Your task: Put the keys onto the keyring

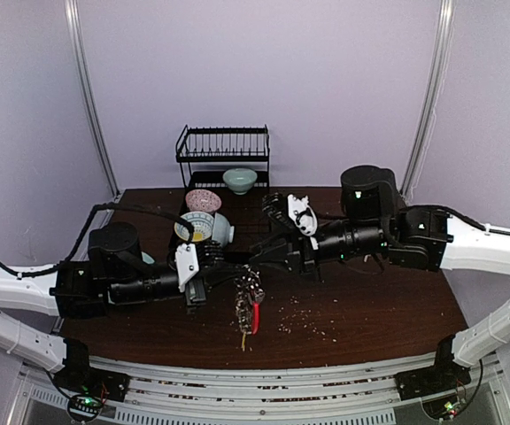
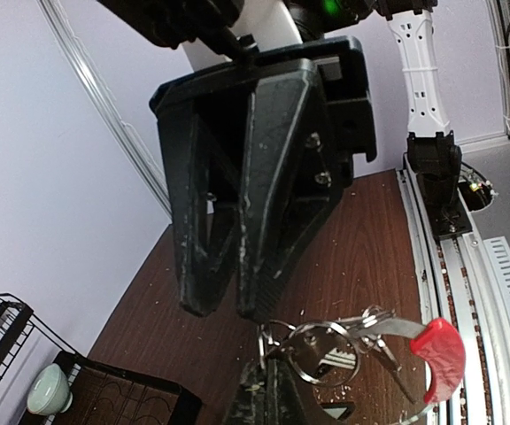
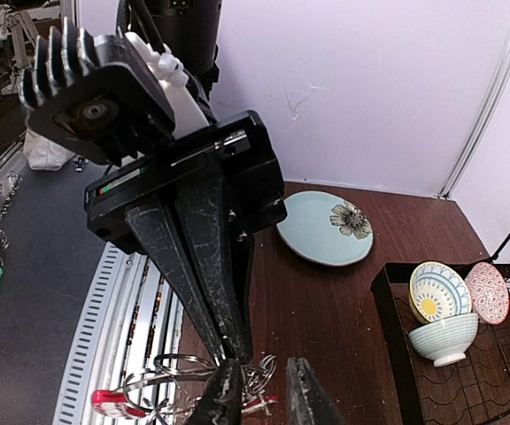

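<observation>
The keyring [image 1: 248,299] hangs above the brown table between both arms, its red clip [image 1: 257,317] and keys [image 1: 243,335] dangling below. My left gripper [image 1: 237,276] is shut on one of its thin metal rings [image 2: 326,354], pinched at the fingertips [image 2: 277,376]; the red clip [image 2: 439,352] sticks out to the right. A silvery key blade [image 2: 342,361] shows through the ring. My right gripper [image 3: 268,390] faces the left one tip to tip, its jaws a little apart with small rings [image 3: 264,376] between them, so it is open. The red clip [image 3: 118,403] sits low left.
A black dish rack [image 1: 224,146] with a pale green bowl [image 1: 239,180] stands at the back. A black tray [image 3: 388,328] holds patterned bowls [image 3: 439,292]. A light blue flowered plate [image 3: 324,228] lies on the table. Crumbs [image 1: 304,314] are scattered near the front.
</observation>
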Robot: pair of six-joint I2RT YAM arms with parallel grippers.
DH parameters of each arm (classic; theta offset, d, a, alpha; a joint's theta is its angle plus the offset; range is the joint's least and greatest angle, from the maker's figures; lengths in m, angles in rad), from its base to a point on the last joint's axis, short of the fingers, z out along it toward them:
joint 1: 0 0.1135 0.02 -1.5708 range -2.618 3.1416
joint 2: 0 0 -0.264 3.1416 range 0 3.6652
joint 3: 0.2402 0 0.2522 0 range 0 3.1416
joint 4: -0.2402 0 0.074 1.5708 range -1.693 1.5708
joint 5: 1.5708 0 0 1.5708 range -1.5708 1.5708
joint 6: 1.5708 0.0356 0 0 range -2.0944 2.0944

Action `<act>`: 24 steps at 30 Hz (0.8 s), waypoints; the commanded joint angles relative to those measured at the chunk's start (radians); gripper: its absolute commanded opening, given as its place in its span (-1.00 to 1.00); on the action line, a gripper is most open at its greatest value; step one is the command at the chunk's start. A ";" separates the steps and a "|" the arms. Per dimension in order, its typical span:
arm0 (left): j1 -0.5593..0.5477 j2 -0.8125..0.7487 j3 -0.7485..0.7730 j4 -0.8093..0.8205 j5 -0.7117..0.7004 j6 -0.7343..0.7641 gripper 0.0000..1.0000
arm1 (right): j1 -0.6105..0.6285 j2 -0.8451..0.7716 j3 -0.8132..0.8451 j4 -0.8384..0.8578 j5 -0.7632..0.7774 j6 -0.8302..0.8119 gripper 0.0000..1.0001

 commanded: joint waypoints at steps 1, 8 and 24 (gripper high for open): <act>-0.002 -0.013 0.018 0.085 0.012 0.011 -1.00 | 0.005 -0.004 0.002 -0.023 -0.031 -0.032 -0.61; -0.002 -0.012 0.017 0.085 0.013 0.011 -1.00 | 0.006 0.009 -0.008 -0.029 -0.026 -0.027 -0.61; -0.002 -0.018 0.017 0.082 0.014 0.012 -1.00 | 0.004 -0.005 -0.040 0.026 -0.059 0.003 -0.76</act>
